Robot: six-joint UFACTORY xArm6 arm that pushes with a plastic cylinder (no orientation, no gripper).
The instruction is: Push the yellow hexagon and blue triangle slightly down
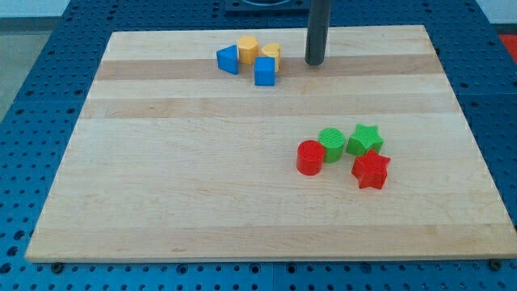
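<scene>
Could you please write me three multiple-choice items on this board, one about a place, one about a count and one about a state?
1. Where is my tip relative to the blue and yellow blocks?
A. to their right in the view
B. to their left
C. below them

2. How many green blocks are on the board?
A. one
B. two
C. three

3. Is my tip touching any block?
A. yes, the red star
B. yes, the blue cube
C. no, it stands apart

Answers:
1 A: my tip stands right of the yellow hexagon and blue triangle.
2 B: a green cylinder and a green star.
3 C: bare board shows between it and the nearest block.
</scene>
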